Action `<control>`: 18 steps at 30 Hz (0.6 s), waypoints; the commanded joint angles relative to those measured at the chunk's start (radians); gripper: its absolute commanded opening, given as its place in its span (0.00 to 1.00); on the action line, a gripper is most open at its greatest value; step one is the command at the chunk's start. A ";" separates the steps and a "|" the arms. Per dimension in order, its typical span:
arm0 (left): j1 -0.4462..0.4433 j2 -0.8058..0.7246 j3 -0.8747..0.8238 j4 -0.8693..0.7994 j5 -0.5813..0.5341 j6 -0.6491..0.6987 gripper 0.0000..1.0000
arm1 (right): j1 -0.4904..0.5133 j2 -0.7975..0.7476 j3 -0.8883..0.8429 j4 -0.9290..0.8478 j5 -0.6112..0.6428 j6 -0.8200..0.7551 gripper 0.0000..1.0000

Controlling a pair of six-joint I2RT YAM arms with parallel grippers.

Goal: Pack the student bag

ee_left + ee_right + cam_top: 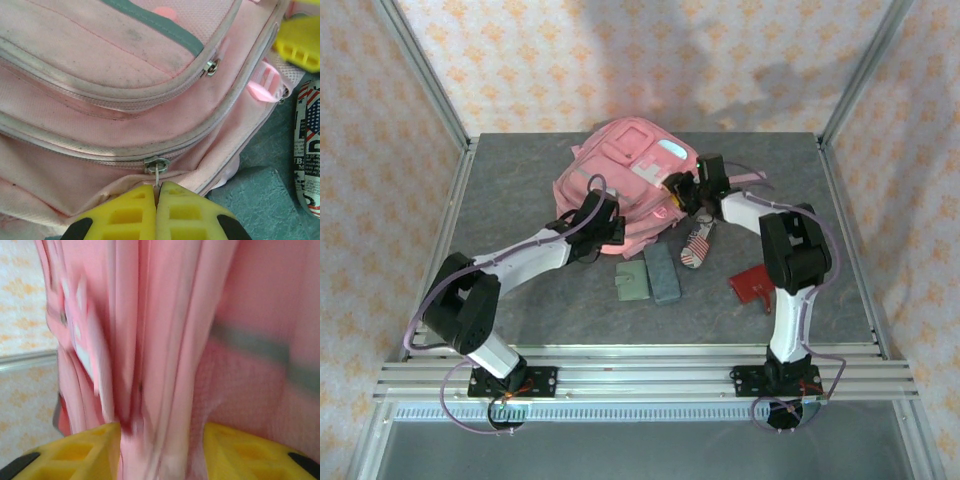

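Where the grey table (520, 190) runs toward its far side, we see the student bag (620, 165) lying front-up near the middle. It is by far the biggest thing on the table, and its pockets and pale patch face the overhead camera. Both arms reach to it: the left arm (520, 262) meets its near-left corner and the right arm (790, 250) its right side.

Just in front of the bag lie two flat items side by side, a green pouch (633, 283) and a blue-grey case (663, 273). A flag-print pencil case (697, 245) lies to their right, close to the bag. A red object (753, 285) sits further right, beside the right arm.

We see the right gripper (162, 435) standing partly open, its yellow fingers (95, 445) apart on either side of a fold of the bag's pink fabric; that view is blurred. The left gripper (156, 192) is closed tight, its yellow tips pinching the small metal zipper pull (157, 174) on the bag's lower zip line.
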 commanded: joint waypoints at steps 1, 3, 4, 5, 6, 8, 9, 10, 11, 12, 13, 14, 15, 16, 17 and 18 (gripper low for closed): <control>0.004 0.010 0.083 -0.008 -0.003 0.007 0.00 | 0.060 -0.108 -0.074 0.043 -0.026 0.014 0.47; 0.004 0.007 0.101 -0.016 0.002 0.011 0.00 | 0.079 -0.137 -0.119 0.072 -0.027 0.029 0.47; 0.004 0.003 0.104 -0.015 0.006 0.011 0.00 | 0.086 -0.142 -0.133 0.082 -0.026 0.036 0.47; 0.003 0.001 0.108 -0.011 0.014 0.014 0.00 | 0.095 -0.142 -0.140 0.094 -0.028 0.041 0.47; 0.003 0.000 0.111 -0.013 0.017 0.011 0.00 | 0.103 -0.139 -0.141 0.100 -0.030 0.045 0.47; 0.003 0.000 0.115 -0.013 0.023 0.011 0.00 | 0.114 -0.121 -0.132 0.112 -0.035 0.053 0.47; 0.003 0.000 0.113 -0.015 0.025 0.011 0.00 | 0.120 -0.109 -0.120 0.117 -0.037 0.056 0.47; 0.004 0.002 0.112 -0.014 0.028 0.012 0.00 | 0.124 -0.097 -0.109 0.121 -0.038 0.061 0.47; 0.004 0.002 0.109 -0.014 0.034 0.012 0.00 | 0.130 -0.085 -0.094 0.124 -0.040 0.064 0.46; 0.003 0.000 0.104 -0.013 0.037 0.010 0.00 | 0.137 -0.069 -0.074 0.121 -0.042 0.067 0.46; 0.003 0.001 0.099 -0.012 0.038 0.009 0.00 | 0.143 -0.056 -0.056 0.118 -0.045 0.069 0.46; 0.002 0.000 0.095 -0.009 0.037 0.009 0.00 | 0.150 -0.042 -0.038 0.116 -0.046 0.070 0.45; 0.002 0.002 0.089 -0.010 0.034 0.010 0.00 | 0.154 -0.032 -0.025 0.112 -0.041 0.071 0.44; 0.002 0.003 0.087 -0.012 0.027 0.009 0.00 | 0.157 -0.023 -0.018 0.109 -0.037 0.072 0.40; 0.001 0.003 0.083 -0.012 0.015 0.010 0.00 | 0.157 -0.012 -0.012 0.112 -0.038 0.078 0.34; 0.001 0.004 0.078 -0.016 0.001 0.010 0.00 | 0.157 -0.005 -0.011 0.116 -0.040 0.083 0.29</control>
